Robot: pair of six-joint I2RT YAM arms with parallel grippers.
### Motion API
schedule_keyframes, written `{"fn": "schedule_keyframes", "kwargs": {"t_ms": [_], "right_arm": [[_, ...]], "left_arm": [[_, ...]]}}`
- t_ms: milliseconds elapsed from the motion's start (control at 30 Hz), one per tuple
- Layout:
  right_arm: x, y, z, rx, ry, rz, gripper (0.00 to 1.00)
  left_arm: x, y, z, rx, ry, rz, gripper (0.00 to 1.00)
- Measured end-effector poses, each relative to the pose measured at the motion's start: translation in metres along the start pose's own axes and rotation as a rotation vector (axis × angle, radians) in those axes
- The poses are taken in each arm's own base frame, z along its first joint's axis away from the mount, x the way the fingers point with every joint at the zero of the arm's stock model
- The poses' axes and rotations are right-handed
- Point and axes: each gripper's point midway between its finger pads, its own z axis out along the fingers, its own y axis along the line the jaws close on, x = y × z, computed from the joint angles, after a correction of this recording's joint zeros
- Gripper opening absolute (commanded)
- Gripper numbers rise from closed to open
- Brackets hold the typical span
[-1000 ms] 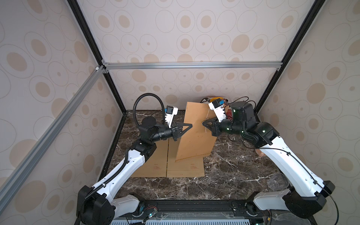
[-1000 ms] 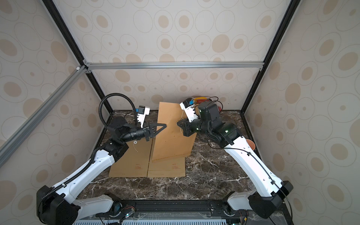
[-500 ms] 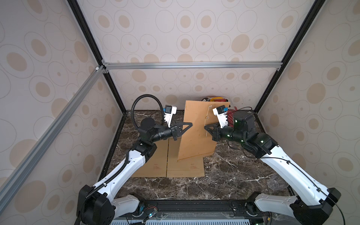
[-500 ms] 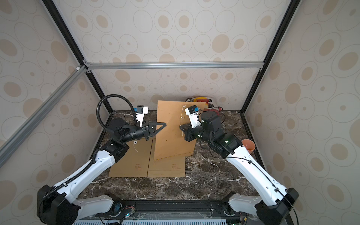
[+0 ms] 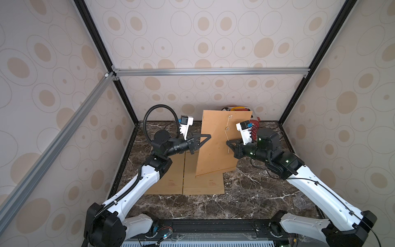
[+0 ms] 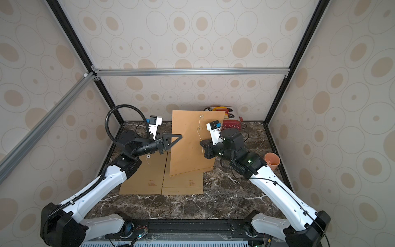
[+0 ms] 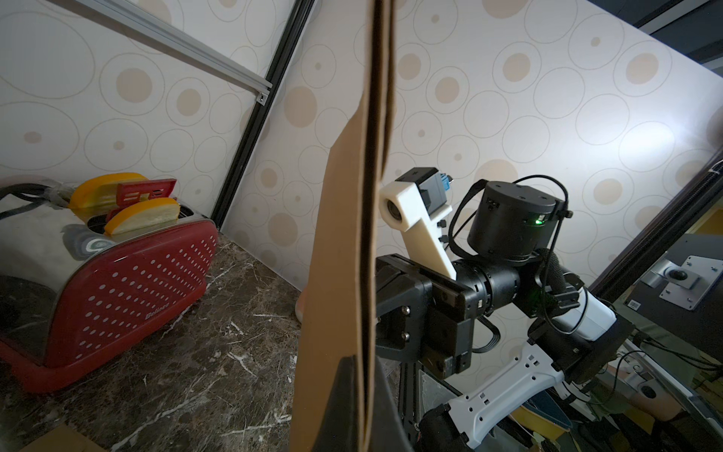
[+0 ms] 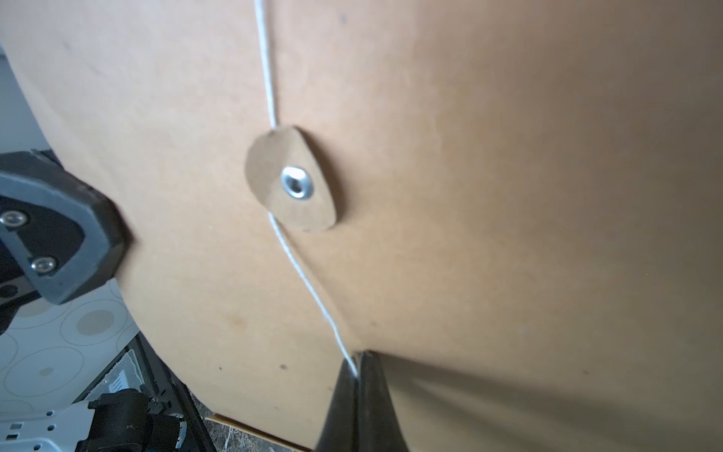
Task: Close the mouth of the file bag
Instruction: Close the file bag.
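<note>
Standing nearly upright between two robot arms, a stiff brown kraft-paper file bag [image 5: 220,147] leans a little, its flat rectangular face turned toward the right arm. It is above the middle of a dark table [image 5: 245,192] of glossy marble with white veins. Its lower corner hangs over two more flat file bags [image 5: 168,179] that lie side by side on the stone; whether it touches them cannot be told.

The left gripper [image 5: 208,136], black with wedge-shaped fingers, is pressed together on the bag's near vertical edge. The left wrist view shows that edge end-on: two thin sheets of matte card with a narrow dark slit between them, running down into the pinched black fingertips [image 7: 352,375].

The right gripper [image 5: 227,142] is clamped on a thin white string [image 8: 305,281], with its pointed tips against the bag's face. In the right wrist view the cord comes down the smooth card, passes behind a small round paper disc [image 8: 274,176] fixed by a shiny metal eyelet [image 8: 297,186], and then slants down into the closed tips. One edge of the disc is lifted and folded. In a top view a second disc [image 5: 230,116] sits higher on the bag, near its top edge, and the string joins the two.

Behind the bag, against the back wall, stands a red toaster [image 7: 117,281] with a dotted side and a brushed-metal top, with curved yellow slices [image 7: 144,215] in its slots. An orange cup [image 6: 271,160] stands near the right wall, beside the right arm.
</note>
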Motion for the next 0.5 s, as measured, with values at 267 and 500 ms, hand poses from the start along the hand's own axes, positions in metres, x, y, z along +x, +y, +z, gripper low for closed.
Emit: {"fn": "schedule_keyframes", "kwargs": {"t_ms": [267,500], "right_arm": [[-0.006,-0.004,-0.009,0.012,-0.027,-0.005,0.0],[-0.003,-0.009,-0.011,0.02,-0.021,0.001,0.0]], "left_arm": [[-0.001,-0.002,0.0,0.005,-0.007,0.004,0.0],[-0.002,-0.003,0.0,0.009,-0.009,0.006,0.0]]}}
